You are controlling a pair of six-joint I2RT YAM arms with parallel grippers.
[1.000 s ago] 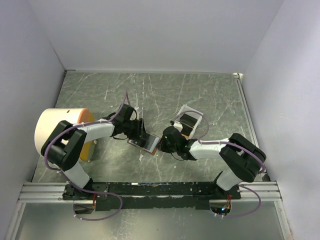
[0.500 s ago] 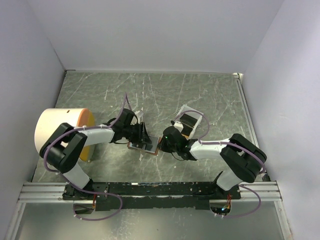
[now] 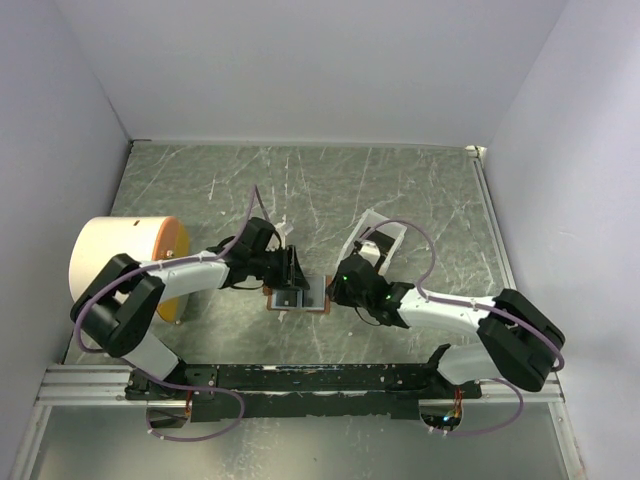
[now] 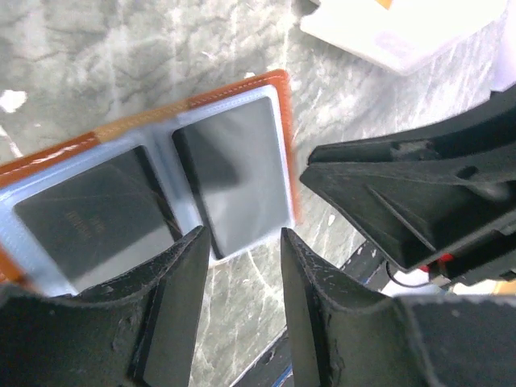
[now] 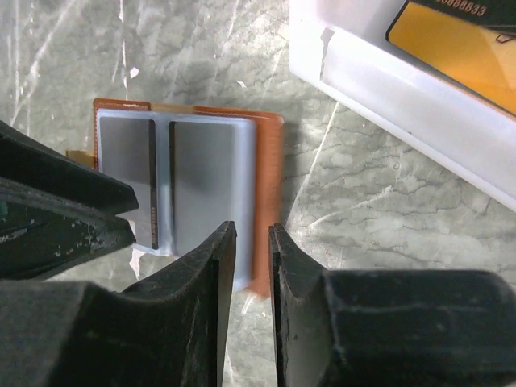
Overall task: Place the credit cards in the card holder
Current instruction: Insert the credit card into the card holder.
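The small brown leather folding card holder (image 3: pixel 297 298) lay opened flat on the grey-green marbled desk (image 3: pixel 200 190), its light-blue lining facing up. Two dark grey rectangular pockets sat side by side in it, empty. The left gripper (image 4: pixel 242 234) hung at the card holder's left side, its black fingers set apart, with the holder's edge and bare desk showing in the gap and nothing clamped. The right gripper (image 5: pixel 251 227) stood over the card holder's right edge, its fingers slightly apart and gripping nothing. Beyond the card holder to its right, apart from it, stood a white rectangular plastic tray (image 5: pixel 379 81) with a tan-orange credit card (image 5: pixel 463 52) inside. Well to the card holder's left stood a cream cylinder with an orange end (image 3: pixel 120 262)
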